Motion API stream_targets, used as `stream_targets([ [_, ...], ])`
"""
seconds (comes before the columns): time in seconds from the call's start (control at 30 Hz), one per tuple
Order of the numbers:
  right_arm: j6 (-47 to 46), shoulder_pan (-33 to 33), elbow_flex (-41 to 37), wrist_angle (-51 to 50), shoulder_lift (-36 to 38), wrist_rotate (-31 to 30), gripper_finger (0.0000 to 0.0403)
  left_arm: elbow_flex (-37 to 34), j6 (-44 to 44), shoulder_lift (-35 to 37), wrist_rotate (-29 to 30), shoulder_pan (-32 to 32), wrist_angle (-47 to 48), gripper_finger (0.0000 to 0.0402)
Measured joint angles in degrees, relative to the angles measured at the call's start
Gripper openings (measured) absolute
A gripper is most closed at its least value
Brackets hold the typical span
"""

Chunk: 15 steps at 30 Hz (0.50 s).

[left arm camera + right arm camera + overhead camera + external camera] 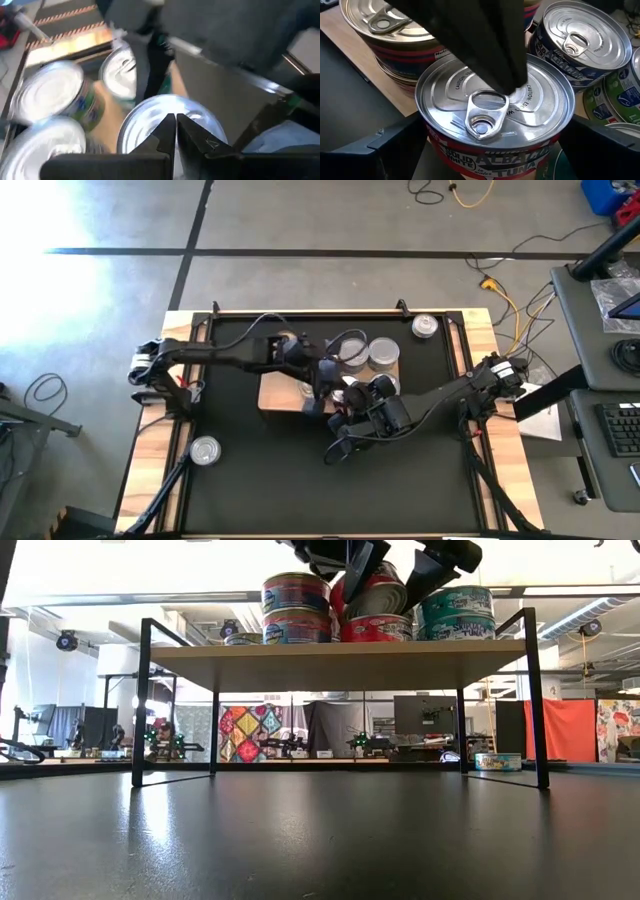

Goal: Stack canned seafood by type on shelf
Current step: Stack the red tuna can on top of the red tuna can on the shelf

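The right gripper [492,145] stood with its jaws spread wide to either side of a red-labelled tuna tin [495,120], the tin between them with a sliver of gap on each flank rather than a firm clamp, so far as the right wrist view showed. The left gripper [175,131] was closed to a narrow slit, holding nothing, its joined fingertips pressed down on that tin's lid beside the pull tab. In the low view the tin [378,602] sat tilted atop another red tin [378,628] on the shelf [340,652], not yet flat. The chief risk, to my judgement, was a slide: if the pressing tips pushed off-centre, or lifted before the tin seated, it could skid off the lower lid and knock its neighbours, or roll off the board. If the wide jaws drew back crookedly, they could also drag it. Just beyond the open jaws on one side stood a stack of red-and-blue-labelled tins [296,608], and on the other a teal-labelled stack [457,612], both close enough to be clipped by a finger. The two arms crowded one another over the same tin, which left little room for either to retreat. Well away from both jaws, a loose tin [205,450] lay on the black mat [300,480] and another [425,326] near its far edge, both awaiting sorting.
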<state>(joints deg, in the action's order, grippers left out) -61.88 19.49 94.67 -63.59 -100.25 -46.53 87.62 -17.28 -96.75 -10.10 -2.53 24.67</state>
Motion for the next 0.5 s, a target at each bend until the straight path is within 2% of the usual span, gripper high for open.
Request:
stream_targets([
  [0.1, 0.6, 0.0, 0.0, 0.0, 0.0, 0.0, 0.04, 1.0, -4.8, -1.5, -4.6, 0.0, 0.5, 0.0],
  [0.3, 0.4, 0.0, -0.1, 0.0, 0.0, 0.0, 0.04, 0.6, -9.2, -1.9, -8.1, -1.4, 0.8, 0.0],
  [0.5, -0.6, 0.0, -0.1, -0.1, 0.0, 0.5, 0.04, 0.1, -14.6, -1.8, -6.2, -1.3, 4.4, 0.0],
])
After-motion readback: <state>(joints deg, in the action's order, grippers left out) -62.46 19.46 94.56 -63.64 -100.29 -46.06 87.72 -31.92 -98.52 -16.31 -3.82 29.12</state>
